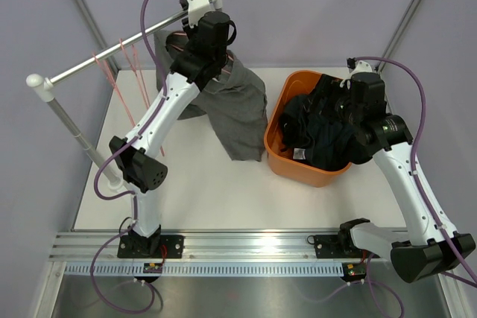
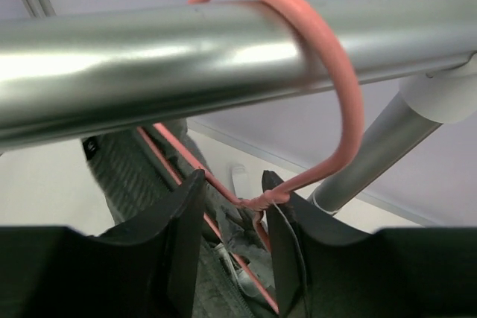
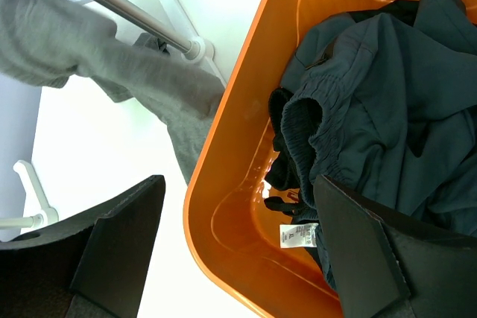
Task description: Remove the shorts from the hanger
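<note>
Grey shorts (image 1: 242, 109) hang on the pink hanger (image 2: 344, 87). The left gripper (image 2: 233, 180), spread, straddles its neck and likely must close next; the right gripper (image 3: 237, 188) hangs spread above the basket (image 3: 216, 161).

- Grey shorts (image 1: 242, 109), left of the basket: plain mid-grey.
- Navy shorts (image 1: 332, 135), in the basket: dark navy, no print.
- Black shorts (image 1: 297, 113), basket's left side: black.
- Label (image 3: 293, 236): white, dark print.
- Basket (image 1: 277, 153): bright orange.
- Hanger (image 2: 339, 72): salmon pink.
- Rail (image 1: 112, 53), far left: silver, white ends.
- Table (image 1: 201, 184): white.
- Arms (image 1: 402, 173): white and black; cables (image 1: 421, 109) purple.
</note>
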`<control>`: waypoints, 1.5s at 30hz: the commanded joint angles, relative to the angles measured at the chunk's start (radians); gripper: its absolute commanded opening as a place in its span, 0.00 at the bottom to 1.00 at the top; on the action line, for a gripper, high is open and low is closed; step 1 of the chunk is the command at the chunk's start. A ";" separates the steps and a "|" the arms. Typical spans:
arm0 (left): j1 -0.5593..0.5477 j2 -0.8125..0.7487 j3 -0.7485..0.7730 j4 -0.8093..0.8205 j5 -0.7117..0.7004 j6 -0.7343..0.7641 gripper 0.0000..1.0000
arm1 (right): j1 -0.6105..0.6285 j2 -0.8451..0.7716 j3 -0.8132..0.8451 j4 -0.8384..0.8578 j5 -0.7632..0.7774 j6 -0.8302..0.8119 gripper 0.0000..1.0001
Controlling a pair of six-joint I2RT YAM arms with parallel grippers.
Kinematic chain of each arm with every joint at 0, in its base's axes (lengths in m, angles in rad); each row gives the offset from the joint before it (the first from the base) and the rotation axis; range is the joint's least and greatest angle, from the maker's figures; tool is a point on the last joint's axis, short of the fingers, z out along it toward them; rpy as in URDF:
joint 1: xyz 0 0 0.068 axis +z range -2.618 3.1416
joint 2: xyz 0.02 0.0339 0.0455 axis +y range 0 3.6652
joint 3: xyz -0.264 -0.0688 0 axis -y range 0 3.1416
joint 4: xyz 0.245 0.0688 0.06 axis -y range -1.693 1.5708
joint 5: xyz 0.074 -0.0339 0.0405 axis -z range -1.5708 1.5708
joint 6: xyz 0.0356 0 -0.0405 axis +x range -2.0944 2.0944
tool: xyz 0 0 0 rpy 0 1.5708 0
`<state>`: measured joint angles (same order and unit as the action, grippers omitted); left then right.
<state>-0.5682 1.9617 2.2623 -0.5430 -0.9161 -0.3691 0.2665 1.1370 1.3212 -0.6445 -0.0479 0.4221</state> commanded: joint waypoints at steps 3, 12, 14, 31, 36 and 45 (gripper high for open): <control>0.007 0.002 0.016 0.018 0.019 -0.019 0.27 | 0.002 0.000 0.041 0.019 -0.027 -0.008 0.90; 0.008 -0.089 -0.049 -0.006 0.045 -0.011 0.00 | 0.002 -0.009 0.036 0.017 -0.035 0.003 0.90; 0.008 -0.102 -0.049 -0.015 0.060 0.013 0.00 | 0.002 -0.008 0.033 0.016 -0.036 0.004 0.90; 0.011 -0.274 0.045 -0.147 0.292 0.231 0.00 | 0.002 0.006 0.038 0.026 -0.018 0.006 0.90; 0.011 -0.320 0.013 -0.230 0.396 0.231 0.00 | 0.002 0.003 0.041 0.025 -0.015 0.006 0.90; -0.011 -0.443 -0.118 -0.298 0.623 0.248 0.00 | 0.004 -0.005 0.070 0.000 -0.064 -0.009 0.90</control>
<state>-0.5632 1.5951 2.1689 -0.8730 -0.4297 -0.1539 0.2668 1.1412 1.3296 -0.6502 -0.0715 0.4229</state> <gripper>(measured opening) 0.090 0.897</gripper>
